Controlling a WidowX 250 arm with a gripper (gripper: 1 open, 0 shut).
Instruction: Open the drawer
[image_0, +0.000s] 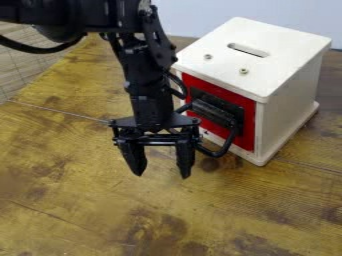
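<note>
Fingers (160, 160) spread wide, empty, beside drawer (211, 112) handle; no legible writing

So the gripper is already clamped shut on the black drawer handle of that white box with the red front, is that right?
Not quite. In the camera view the gripper is open, its fingers spread and pointing down at the wooden table, just left of the black drawer handle and not gripping it. The rest holds: the white box does have a red front.

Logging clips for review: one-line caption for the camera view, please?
Open black pincer hangs above the wooden table, left of the white box's red drawer and its black handle.
</note>
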